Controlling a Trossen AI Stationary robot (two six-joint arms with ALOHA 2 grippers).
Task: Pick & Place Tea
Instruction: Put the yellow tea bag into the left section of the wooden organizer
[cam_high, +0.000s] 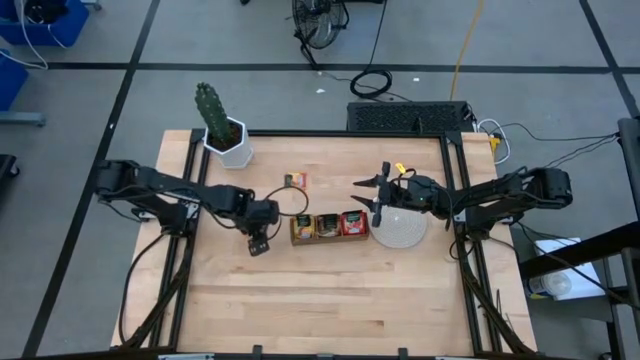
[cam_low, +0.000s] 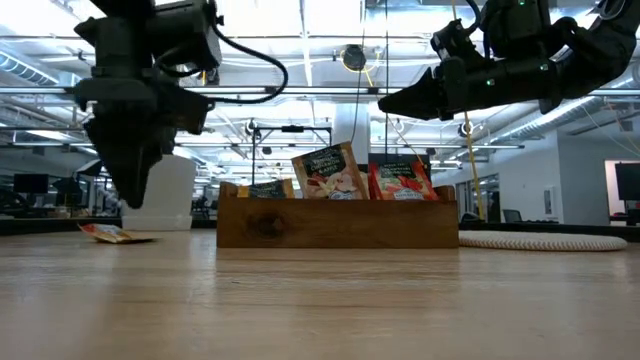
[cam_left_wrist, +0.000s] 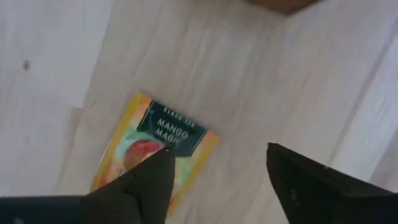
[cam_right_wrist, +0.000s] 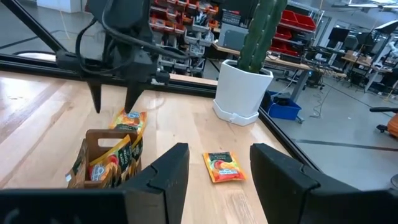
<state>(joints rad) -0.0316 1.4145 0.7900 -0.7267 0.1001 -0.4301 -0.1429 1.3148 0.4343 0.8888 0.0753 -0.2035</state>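
My left gripper (cam_left_wrist: 214, 180) hangs just above the table with its fingers spread apart and nothing between them. Directly under it lies a yellow-orange sachet (cam_left_wrist: 155, 155), flat on the wood, label up, one fingertip overlapping its corner in the left wrist view. From the right wrist view the same sachet (cam_right_wrist: 127, 121) sits just beyond the end of the wooden tray (cam_right_wrist: 93, 163), below the two dark fingers (cam_right_wrist: 132, 96) of the left arm, which point straight down at it. I cannot tell from these angles whether the fingertips are clear of the packet or grazing it.

The tray (cam_high: 328, 238) is right beside the left gripper (cam_high: 258, 243), toward the middle of the table. Several sachets stand upright in its compartments, a red one (cam_low: 400, 181) and a tan one (cam_low: 328, 172) showing above the rim at table height.

My right gripper (cam_high: 368, 192) hovers in the air on the far side of the tray, fingers partly open and holding nothing. The whitish disc (cam_high: 400, 230) is below it and beside the tray. Another loose sachet (cam_right_wrist: 224, 166) lies flat ahead of the right gripper's fingers, near the white pot (cam_right_wrist: 239, 93) holding the cactus (cam_high: 210, 110).
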